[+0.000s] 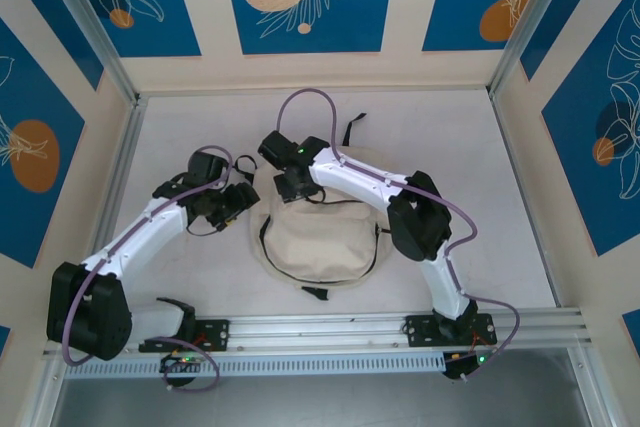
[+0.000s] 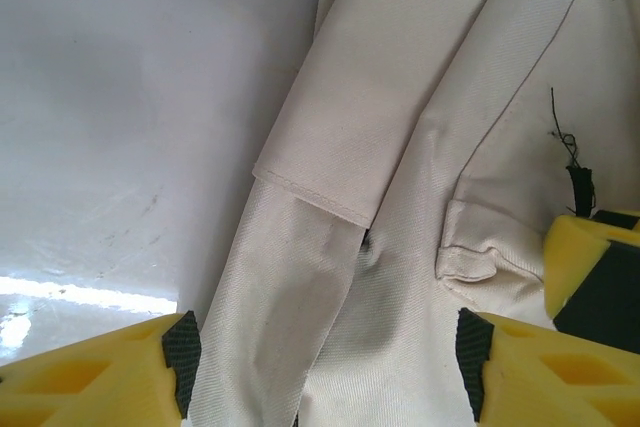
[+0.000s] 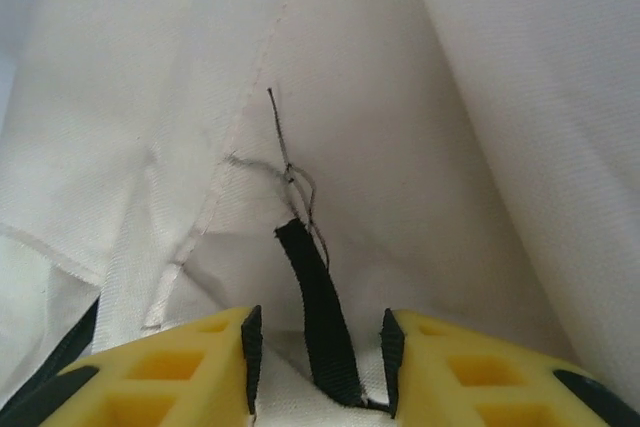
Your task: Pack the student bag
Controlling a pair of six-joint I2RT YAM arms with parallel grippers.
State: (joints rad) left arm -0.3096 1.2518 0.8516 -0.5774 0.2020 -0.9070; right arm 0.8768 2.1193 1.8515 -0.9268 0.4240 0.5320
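Note:
The student bag [image 1: 320, 247] is a cream fabric backpack with black zipper trim, lying flat in the middle of the white table. My left gripper [image 1: 240, 202] hovers at the bag's upper left corner. In the left wrist view it [image 2: 327, 367] is open, its jaws standing wide over a cream strap [image 2: 290, 277] without pinching it. My right gripper [image 1: 296, 183] is over the bag's top edge. In the right wrist view it [image 3: 320, 362] is open, with a short black webbing tab [image 3: 322, 317] standing between the pads and a gap on each side.
A black strap [image 1: 350, 132] of the bag trails toward the back of the table. An aluminium rail [image 1: 330, 329] runs along the near edge. Enclosure posts and walls stand left and right. A yellow finger [image 2: 590, 267] of the right gripper sits close to my left gripper.

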